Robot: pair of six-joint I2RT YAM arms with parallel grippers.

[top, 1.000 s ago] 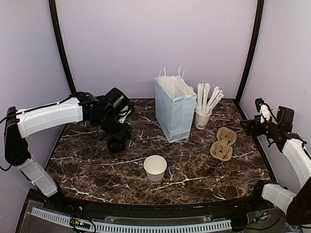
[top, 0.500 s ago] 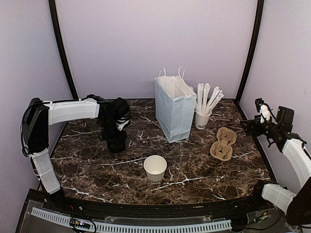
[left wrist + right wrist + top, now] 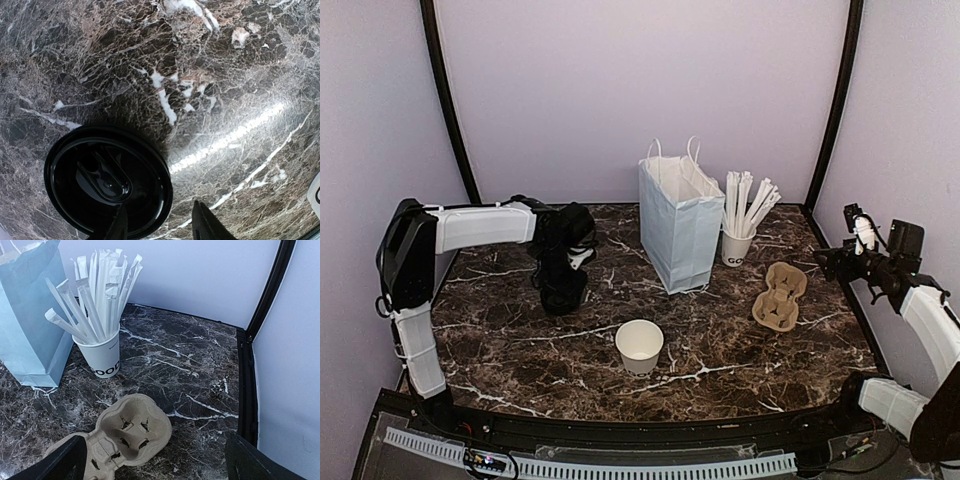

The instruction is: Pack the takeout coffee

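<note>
The takeout coffee's white paper cup point(image 3: 639, 345) stands open-topped and lidless in the middle of the marble table. Its round black lid point(image 3: 107, 182) lies flat on the table at the left. My left gripper point(image 3: 563, 288) points down right over the lid point(image 3: 560, 297). In the left wrist view the left gripper point(image 3: 159, 217) is open part way and straddles the lid's near rim. One fingertip point(image 3: 120, 225) is over the lid and the other is over bare marble, clear of the rim. My right gripper point(image 3: 835, 262) hangs wide open at the far right, empty.
A tall light blue paper bag point(image 3: 678, 225) stands open at the back centre. Beside it is a white cup of wrapped sticks point(image 3: 102, 352). A brown pulp carrier point(image 3: 125, 432) lies in front of that cup, below my right gripper point(image 3: 155, 467).
My left arm has folded in, bringing its wrist upright over the black lid. Its jaws have narrowed. The right arm and the cup have not moved.
</note>
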